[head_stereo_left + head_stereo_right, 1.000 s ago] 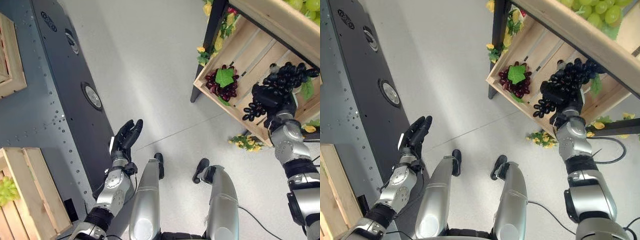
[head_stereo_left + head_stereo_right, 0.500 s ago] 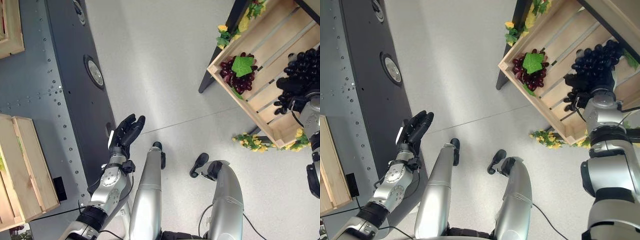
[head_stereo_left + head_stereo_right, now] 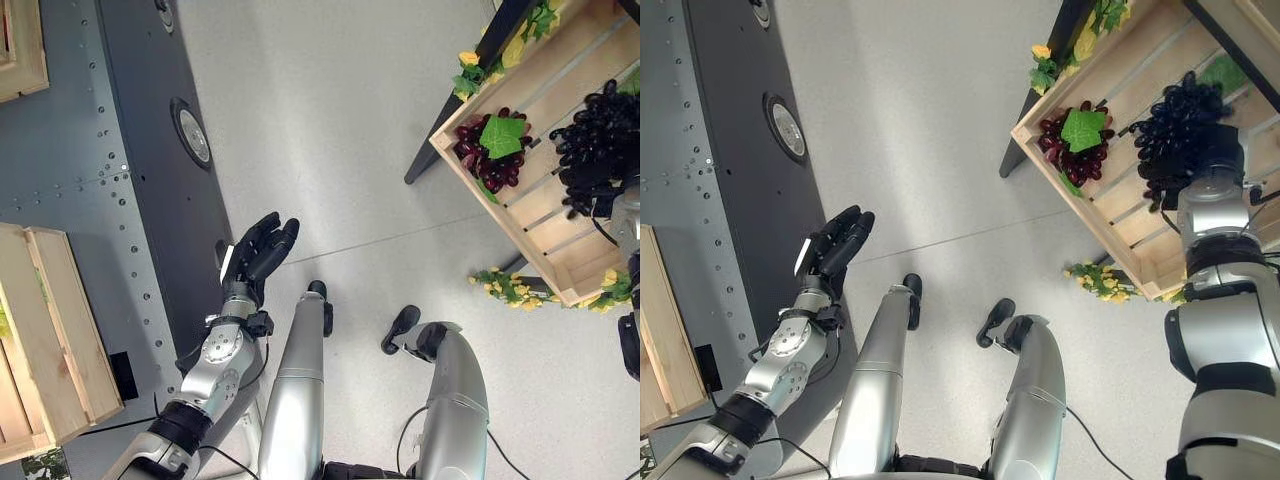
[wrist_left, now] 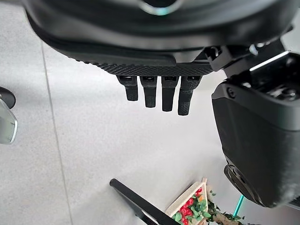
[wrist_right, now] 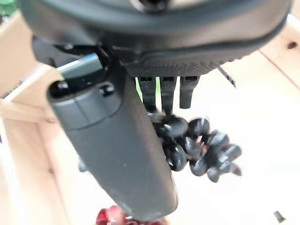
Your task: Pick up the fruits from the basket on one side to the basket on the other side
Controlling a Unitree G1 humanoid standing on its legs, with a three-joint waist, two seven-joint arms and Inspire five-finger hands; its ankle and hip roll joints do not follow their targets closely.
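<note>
The black grape bunch (image 3: 1175,120) is being released by the right hand (image 5: 140,136) into the wooden crate (image 3: 520,205); the left hand (image 3: 255,255) is held open, empty.

I stand in what looks like a test lab dressed up as a fruit stall: under me is a smooth pale grey floor (image 3: 330,120), and on my left a grey metal platform (image 3: 70,190) studded with rivets, edged by a black panel (image 3: 175,200) with round insets. Slatted wooden crates (image 3: 45,340) sit on it. On my right a tilted wooden crate (image 3: 1110,180) on a dark frame holds plastic-looking grapes, trimmed with artificial yellow flowers (image 3: 505,285)
</note>
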